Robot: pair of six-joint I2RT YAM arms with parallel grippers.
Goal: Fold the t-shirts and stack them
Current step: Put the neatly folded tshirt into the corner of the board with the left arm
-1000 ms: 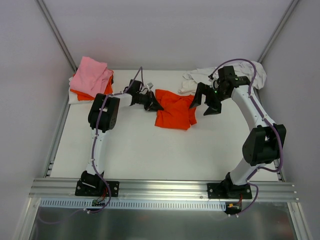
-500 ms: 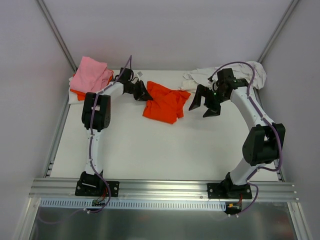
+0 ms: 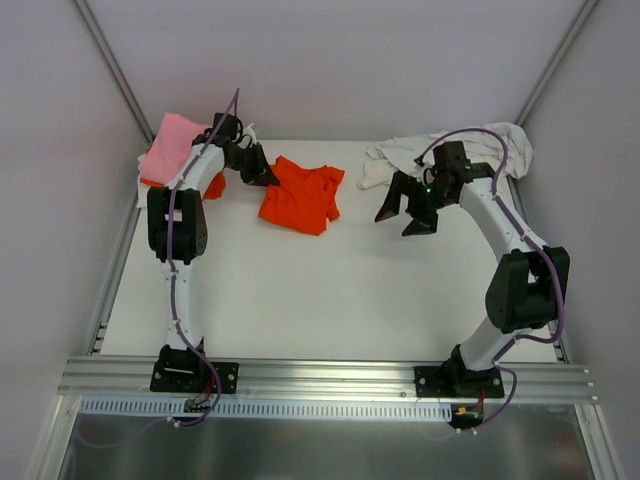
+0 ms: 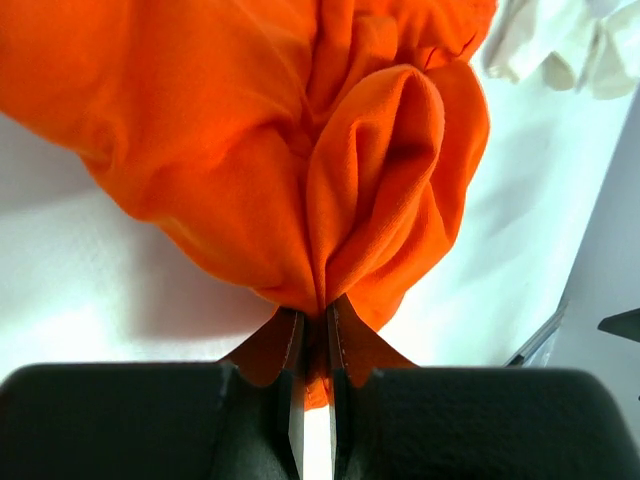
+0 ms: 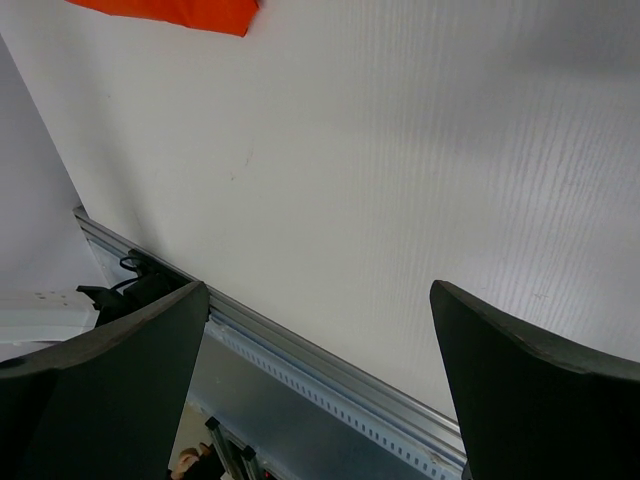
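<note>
A folded bright orange t-shirt point(image 3: 300, 195) lies bunched on the white table, left of centre at the back. My left gripper point(image 3: 264, 176) is shut on its left edge; the left wrist view shows the cloth point(image 4: 330, 180) pinched between the two jaws. A pile at the back left holds a pink t-shirt point(image 3: 172, 145) on top of an orange one point(image 3: 213, 184) and a white one. A crumpled white t-shirt point(image 3: 400, 155) lies at the back right. My right gripper point(image 3: 405, 212) is open and empty, right of the orange shirt.
The table point(image 3: 300, 290) has grey walls on three sides and a metal rail point(image 3: 330, 375) along the near edge. The right wrist view shows bare table, a corner of orange cloth point(image 5: 170, 12) and the rail point(image 5: 320, 370).
My left gripper has dragged the orange t-shirt left and back, toward the pile at the back left. The right gripper has barely moved and stays open.
</note>
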